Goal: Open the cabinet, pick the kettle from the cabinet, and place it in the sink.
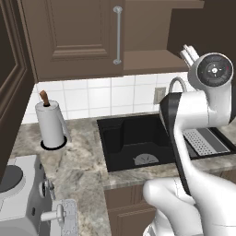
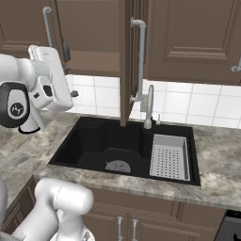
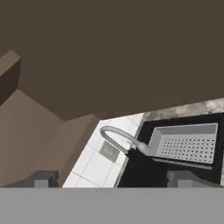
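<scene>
- Cabinet (image 1: pixel 73 37) on the wall: its left door is shut, with the silver handle (image 1: pixel 118 34) at the door's inner edge. To the right of that, the lighter shelf (image 1: pixel 147 60) lies exposed, so we judge the opening step done.
- Below and further left, a paper-towel roll (image 1: pixel 51 122) stands on the table (image 1: pixel 83 161), well apart from the work and no concern for us.
- Kettle: we cannot tell where it sits. The part of the shelf we see is bare, so we judge it to be deeper in or off to one side.
- The gripper (image 3: pixel 114 179) is released, jaws wide and holding nothing, raised near the shelf's front edge above the sink (image 2: pixel 94 141).
- To do the reach well, we should level the hand with the shelf, find the arched top handle before closing, and go in with the jaws straddling it.
- The open door (image 2: pixel 126 61) hangs edge-on over the sink, just beside the faucet (image 2: pixel 149 106). We should keep the arm left of both when going in and when carrying down.
- At the right end of the sink lies a perforated tray (image 2: pixel 169 157), so the bare black floor to its left is the better landing spot.
</scene>
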